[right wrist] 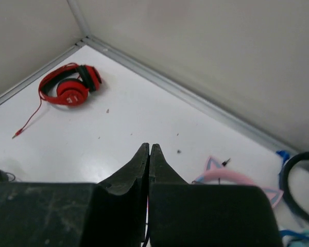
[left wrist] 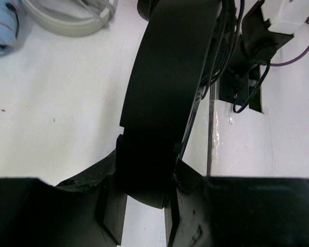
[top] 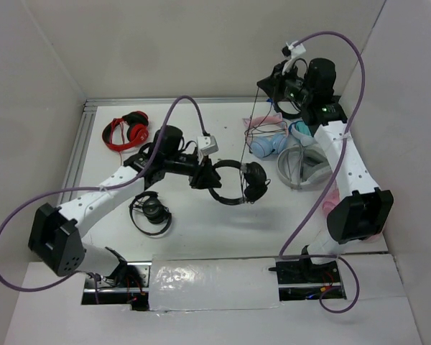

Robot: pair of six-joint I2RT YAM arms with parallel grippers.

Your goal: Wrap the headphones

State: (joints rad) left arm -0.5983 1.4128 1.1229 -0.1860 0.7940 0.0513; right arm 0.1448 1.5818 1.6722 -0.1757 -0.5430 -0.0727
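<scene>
The black headphones (top: 238, 181) hang above the middle of the table, ear pads to the right. My left gripper (top: 205, 175) is shut on their headband, which fills the left wrist view as a broad black band (left wrist: 165, 92) pinched between the fingers of the left gripper (left wrist: 146, 198). The thin black cable (top: 253, 122) runs taut from the headphones up to my right gripper (top: 263, 85), raised high at the back right. In the right wrist view the right gripper (right wrist: 149, 149) has its fingers pressed together, with the thin cable between them low down.
Red headphones (top: 126, 131) (right wrist: 69, 87) lie at the back left. A compact black pair (top: 151, 213) rests at the near left. Blue headphones (top: 269, 146), a grey pair (top: 302, 167) and a pink cat-ear headband (right wrist: 237, 180) crowd the right side.
</scene>
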